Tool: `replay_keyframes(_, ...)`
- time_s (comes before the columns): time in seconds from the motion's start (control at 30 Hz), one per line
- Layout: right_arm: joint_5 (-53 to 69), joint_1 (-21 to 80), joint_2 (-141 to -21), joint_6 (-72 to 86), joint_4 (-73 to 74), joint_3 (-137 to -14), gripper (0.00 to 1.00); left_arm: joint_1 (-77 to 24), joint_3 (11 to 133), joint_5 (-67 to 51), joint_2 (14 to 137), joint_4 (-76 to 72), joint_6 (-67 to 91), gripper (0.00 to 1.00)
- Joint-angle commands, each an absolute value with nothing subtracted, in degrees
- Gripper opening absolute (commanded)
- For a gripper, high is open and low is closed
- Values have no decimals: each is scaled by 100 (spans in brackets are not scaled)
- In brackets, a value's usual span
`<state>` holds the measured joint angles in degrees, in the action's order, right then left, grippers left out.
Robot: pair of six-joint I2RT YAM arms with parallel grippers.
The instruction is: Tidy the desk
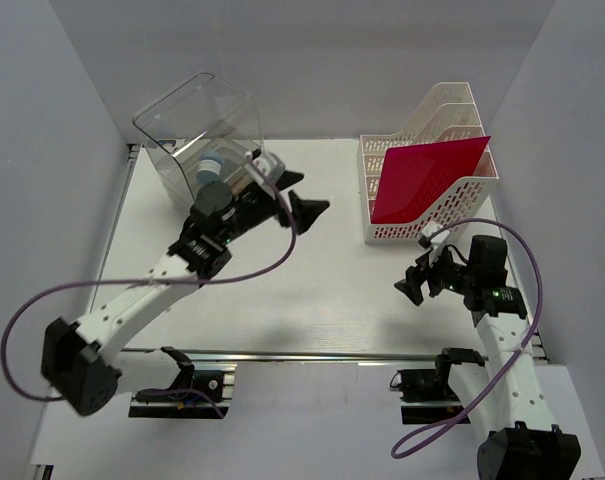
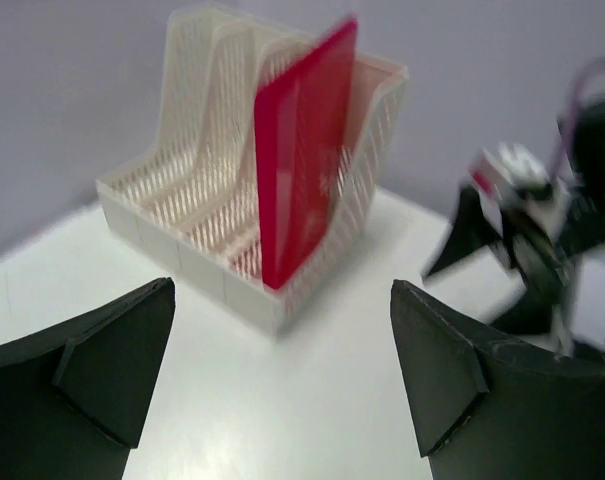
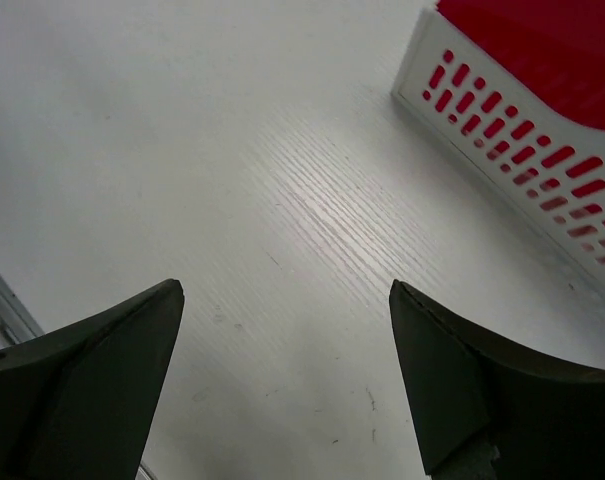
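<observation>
The desk [image 1: 322,290] is a broad white tabletop with a silver rail [image 1: 312,355] along its near edge. My left gripper [image 1: 312,192] hovers open at the back left, right beside a clear plastic drawer box [image 1: 197,135]. In the left wrist view the left gripper [image 2: 282,288] holds nothing and faces the white slotted file rack [image 2: 182,240] with a red folder [image 2: 302,150] standing in it. My right gripper [image 1: 410,280] is open over bare desk [image 3: 232,150], in front of the rack [image 1: 427,215]. Nothing lies between the right gripper's [image 3: 287,288] fingers.
The red folder [image 1: 422,180] stands in the rack's front slot and leans right. A small bluish item [image 1: 214,165] shows inside the clear box. Grey walls close in the desk on three sides. The right arm [image 2: 522,220] shows blurred in the left wrist view.
</observation>
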<state>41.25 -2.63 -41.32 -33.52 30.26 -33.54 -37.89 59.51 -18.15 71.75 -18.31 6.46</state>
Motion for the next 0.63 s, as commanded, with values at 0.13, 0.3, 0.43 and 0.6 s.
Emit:
replay_keyframes(0.13, 2806, -325, -3930, -1706, 1822, -3341, 89, -3797, 4036, -1513, 5161, 614, 440, 98)
replay_keyframes(0.3, 2417, -360, -3718, -1380, 1547, -3208, 89, -3797, 3446, -1266, 4264, 852, 308, 98)
replay_keyframes(0.43, 2329, -413, -3770, -1318, 1556, -3252, 89, -3797, 3419, -1213, 4201, 818, 308, 98)
replay_keyframes(0.6, 2198, -457, -3735, -1468, 1503, -3199, 89, -3797, 3480, -1257, 4219, 949, 211, 98)
